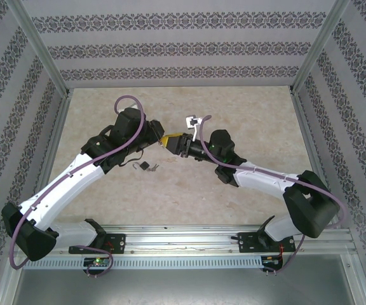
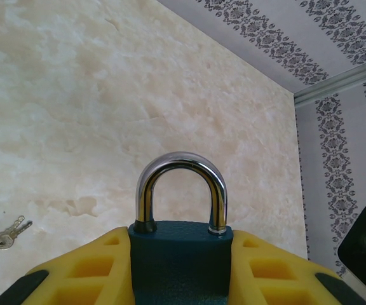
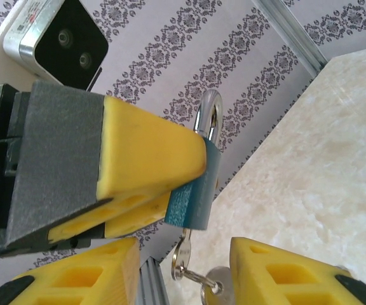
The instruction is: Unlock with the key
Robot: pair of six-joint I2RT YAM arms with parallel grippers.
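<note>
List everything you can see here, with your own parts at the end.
padlocks: two, one with a dark teal body and a silver shackle, held above the table, the other dark, lying on the table beside the spare keys
key: one, silver, stuck in the padlock's underside, a ring hanging from it
spare keys: small bunch, silver, lying on the table near the left arm; number unclear
table: one, beige marbled
walls: grey-and-white patterned paper, on three sides
left gripper: one, yellow fingers, clamped on the padlock's body
right gripper: one, yellow fingers, open, one on either side of the key
</note>
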